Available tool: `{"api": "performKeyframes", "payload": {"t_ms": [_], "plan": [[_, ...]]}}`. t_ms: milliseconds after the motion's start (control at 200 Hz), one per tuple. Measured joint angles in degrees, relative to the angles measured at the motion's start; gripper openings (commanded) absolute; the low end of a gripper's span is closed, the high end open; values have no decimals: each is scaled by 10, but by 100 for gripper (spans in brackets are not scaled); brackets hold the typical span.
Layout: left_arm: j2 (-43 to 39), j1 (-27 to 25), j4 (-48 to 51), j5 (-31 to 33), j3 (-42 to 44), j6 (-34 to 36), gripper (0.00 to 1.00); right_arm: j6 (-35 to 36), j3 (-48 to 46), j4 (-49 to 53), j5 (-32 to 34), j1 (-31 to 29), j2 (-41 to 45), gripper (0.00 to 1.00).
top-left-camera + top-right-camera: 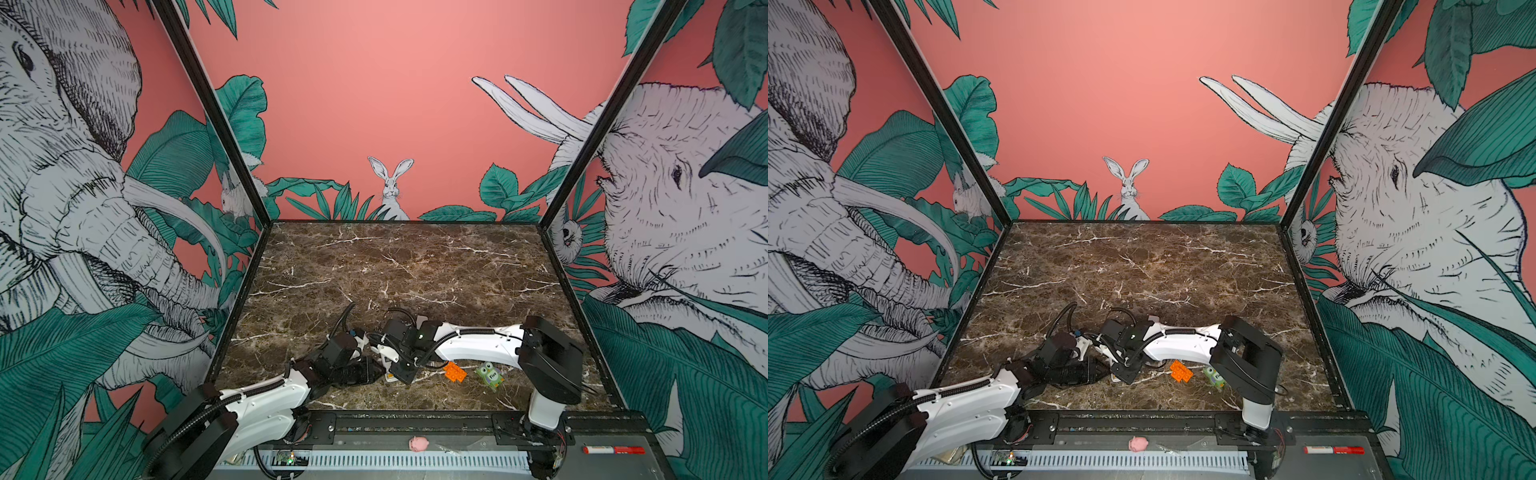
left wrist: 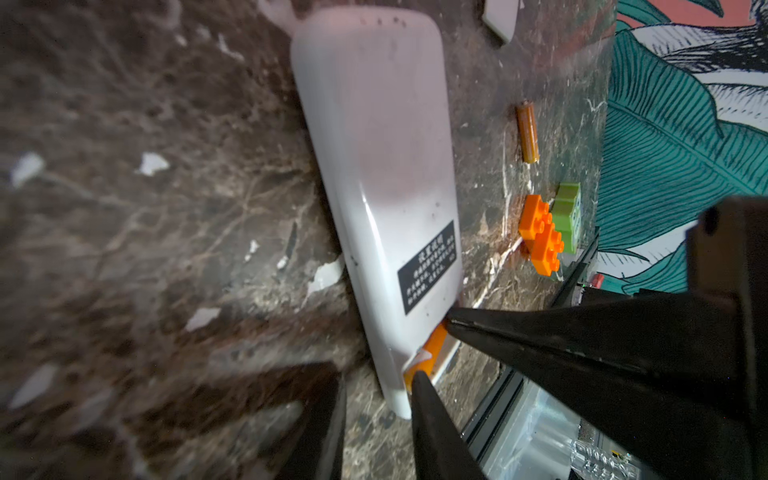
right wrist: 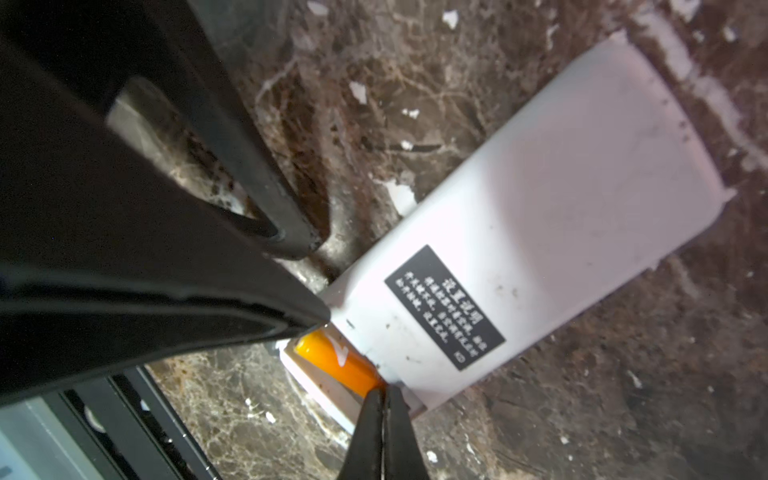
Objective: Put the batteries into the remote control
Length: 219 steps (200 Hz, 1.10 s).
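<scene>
One battery lies crosswise in the remote, between my closed right gripper and slightly parted left gripper, both empty.

**Fig.** Two arms converge at the front centre of the marble tabletop. The left gripper and right gripper meet over the largely hidden remote control. To the right, an orange brick lies near a green owl toy.
</scene>
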<state>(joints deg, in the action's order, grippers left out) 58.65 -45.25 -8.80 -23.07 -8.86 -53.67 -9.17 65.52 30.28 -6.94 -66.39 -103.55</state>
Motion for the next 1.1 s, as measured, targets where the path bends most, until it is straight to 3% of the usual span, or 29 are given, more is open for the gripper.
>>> {"api": "performKeyframes", "payload": {"t_ms": [275, 615, 1095], "plan": [[-4, -1, -3, 2, 5, -6, 27, -5, 5, 5, 8, -3, -3, 1], [-12, -1, 3, 4, 7, -5, 25, -3, 7, 8, 17, -7, -3, 5], [-28, -3, 27, 9, 8, -5, 24, 66, 29, 28, 20, 13, -13, 10]]}}
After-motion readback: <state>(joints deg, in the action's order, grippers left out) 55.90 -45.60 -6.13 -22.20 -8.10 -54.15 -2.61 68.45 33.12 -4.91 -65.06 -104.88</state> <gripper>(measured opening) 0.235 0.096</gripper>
